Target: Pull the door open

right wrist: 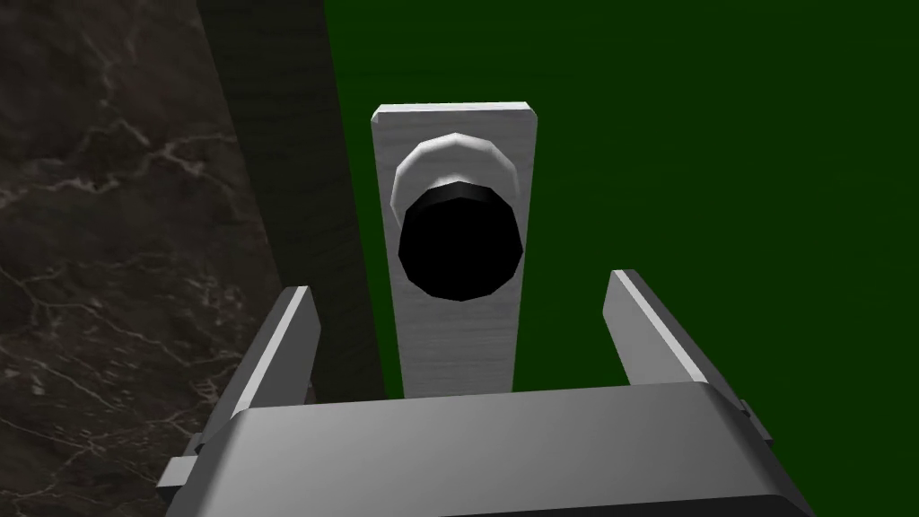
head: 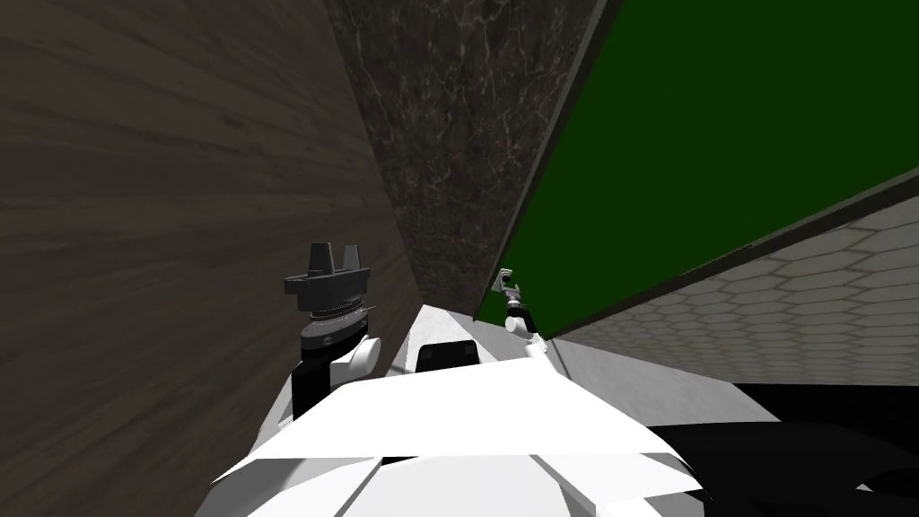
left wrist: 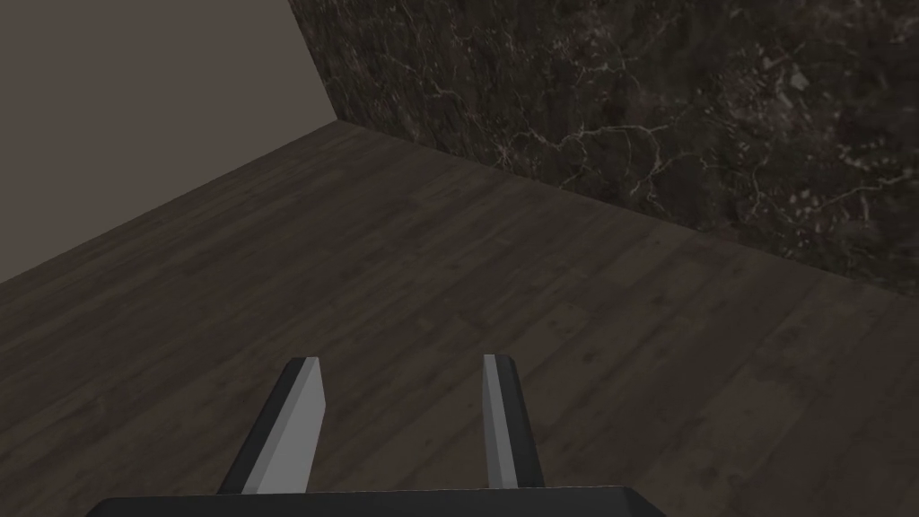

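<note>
A dark green door (head: pixel 718 153) stands ahead on my right, with a grey frame along its edge. Its black round knob (right wrist: pixel 459 240) sits on a silver plate (right wrist: pixel 458 341) near the door's edge. My right gripper (right wrist: pixel 459 310) is open, its two fingers standing either side of the plate just short of the knob, touching nothing. In the head view that gripper (head: pixel 509 285) shows small at the door's edge by the handle plate. My left gripper (head: pixel 334 256) is raised on my left, open and holding nothing, its fingers (left wrist: pixel 301 404) facing a dark wood-grain wall.
A dark marbled wall (head: pixel 449 135) runs between the wood-grain wall (head: pixel 161 224) and the door. A hexagon-tiled surface (head: pixel 790 296) lies to the right below the door. A black area (head: pixel 835 431) shows at the lower right.
</note>
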`<state>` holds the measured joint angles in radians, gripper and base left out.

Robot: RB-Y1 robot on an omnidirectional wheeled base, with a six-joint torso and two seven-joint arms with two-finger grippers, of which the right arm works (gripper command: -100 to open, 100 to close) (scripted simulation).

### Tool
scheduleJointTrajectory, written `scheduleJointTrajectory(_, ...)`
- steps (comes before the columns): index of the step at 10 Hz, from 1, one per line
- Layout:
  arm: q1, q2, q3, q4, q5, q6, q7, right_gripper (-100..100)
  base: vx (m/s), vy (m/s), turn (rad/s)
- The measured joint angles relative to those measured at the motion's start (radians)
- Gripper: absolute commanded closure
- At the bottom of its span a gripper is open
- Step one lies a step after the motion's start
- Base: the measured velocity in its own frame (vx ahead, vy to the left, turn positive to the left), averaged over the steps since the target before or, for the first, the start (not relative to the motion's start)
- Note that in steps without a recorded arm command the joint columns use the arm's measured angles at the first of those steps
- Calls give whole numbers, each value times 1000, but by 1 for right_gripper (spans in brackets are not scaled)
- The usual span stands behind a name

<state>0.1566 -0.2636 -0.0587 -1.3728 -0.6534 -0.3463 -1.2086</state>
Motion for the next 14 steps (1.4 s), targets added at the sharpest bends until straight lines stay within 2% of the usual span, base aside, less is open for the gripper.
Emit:
scheduleJointTrajectory(3, -2, -17, -20, 18, -10, -4, -11, -100, 141, -24, 55)
scheduleJointTrajectory(4, -3, -18, -20, 19, -10, -5, -12, 100, -10, 2, -17)
scheduleJointTrajectory(10, -1, -18, -20, 21, -10, -2, -11, 100, -30, -1, 16)
scheduleJointTrajectory(14, 14, -47, 5, 11, -12, -11, -37, 100, -188, -50, 122)
